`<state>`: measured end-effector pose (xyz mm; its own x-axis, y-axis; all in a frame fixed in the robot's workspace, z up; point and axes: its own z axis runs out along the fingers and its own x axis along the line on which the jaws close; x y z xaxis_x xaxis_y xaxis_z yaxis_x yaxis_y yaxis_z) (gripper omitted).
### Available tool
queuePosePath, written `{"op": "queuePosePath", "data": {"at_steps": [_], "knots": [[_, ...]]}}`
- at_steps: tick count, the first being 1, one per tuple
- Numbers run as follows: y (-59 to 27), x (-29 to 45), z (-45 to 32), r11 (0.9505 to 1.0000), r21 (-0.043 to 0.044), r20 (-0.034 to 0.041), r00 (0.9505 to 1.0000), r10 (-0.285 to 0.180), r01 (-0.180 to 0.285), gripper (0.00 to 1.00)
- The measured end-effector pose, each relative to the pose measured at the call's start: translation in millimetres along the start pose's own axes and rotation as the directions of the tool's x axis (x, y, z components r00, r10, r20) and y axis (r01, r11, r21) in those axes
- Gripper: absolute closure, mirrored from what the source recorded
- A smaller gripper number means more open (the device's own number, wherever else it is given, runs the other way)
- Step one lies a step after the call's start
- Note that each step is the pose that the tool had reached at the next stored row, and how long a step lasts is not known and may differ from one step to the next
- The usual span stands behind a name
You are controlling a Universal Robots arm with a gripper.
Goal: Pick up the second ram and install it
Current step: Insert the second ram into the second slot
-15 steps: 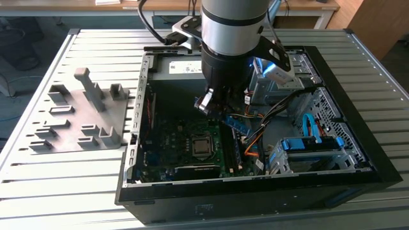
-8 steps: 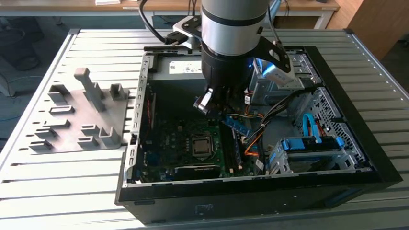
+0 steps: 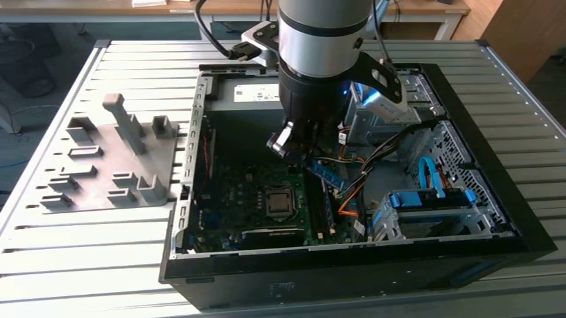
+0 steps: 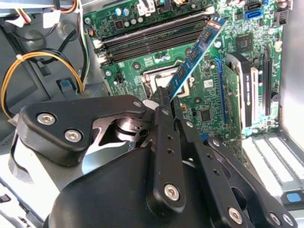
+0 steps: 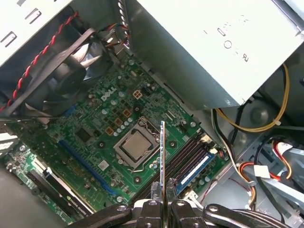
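My gripper [image 3: 299, 149] hangs inside the open computer case [image 3: 495, 218], shut on the second ram [image 3: 329, 174]. The stick is held above the motherboard [image 3: 238, 199], slanting over the board near the processor socket [image 3: 278, 202]. In the second wrist view the ram [image 4: 194, 54] sticks out from the gripper [image 4: 164, 102] and crosses above the memory slots [image 4: 152, 38]. In the first wrist view the gripper [image 5: 162, 202] holds the ram [image 5: 162, 156] edge-on, a thin upright line over the board beside the socket [image 5: 136, 147]. Another stick [image 5: 194, 168] with a blue label sits in one slot.
A grey fixture plate [image 3: 106, 165] with upright blocks lies on the slatted table at the exterior view's left. Inside the case are the power supply [image 5: 213, 47], a fan [image 5: 71, 71], loose cables [image 4: 42, 66], an expansion card [image 4: 242, 90] and a blue-trimmed drive cage [image 3: 433, 199].
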<state>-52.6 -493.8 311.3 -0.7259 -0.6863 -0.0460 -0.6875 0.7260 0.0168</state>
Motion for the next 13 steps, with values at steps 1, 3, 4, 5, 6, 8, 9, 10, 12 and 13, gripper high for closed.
{"op": "queuePosePath", "data": {"at_steps": [1, 3, 4, 5, 6, 8, 9, 10, 12, 13], "knots": [[0.0, 0.0, 0.0, 1.0, 0.0003, 0.0001, 1.0, 0.006, -0.006, 0.86], [0.0, 0.0, 0.1, 0.9998, 0.0009, 0.0002, 0.9998, 0.018, -0.018, 0.86], [0.0, 0.0, 0.2, 0.9997, 0.0012, 0.0003, 0.9997, 0.024, -0.024, 0.86], [0.0, 0.0, 0.2, 0.9996, 0.0015, 0.0004, 0.9996, 0.03, -0.03, 0.86], [0.0, 0.0, 0.3, 0.9993, 0.0018, 0.0005, 0.9993, 0.036, -0.036, 0.86], [0.0, 0.0, 0.4, 0.9989, 0.0023, 0.0007, 0.9989, 0.048, -0.048, 0.86], [0.0, 0.0, 0.4, 0.9986, 0.0025, 0.0008, 0.9986, 0.053, -0.053, 0.86], [0.0, 0.0, 0.4, 0.9983, 0.0028, 0.0009, 0.9983, 0.059, -0.059, 0.86], [0.0, 0.0, 0.5, 0.9976, 0.0033, 0.0011, 0.9976, 0.069, -0.069, 0.86], [0.0, 0.0, 0.5, 0.9972, 0.0035, 0.0012, 0.9972, 0.075, -0.075, 0.86]]}}
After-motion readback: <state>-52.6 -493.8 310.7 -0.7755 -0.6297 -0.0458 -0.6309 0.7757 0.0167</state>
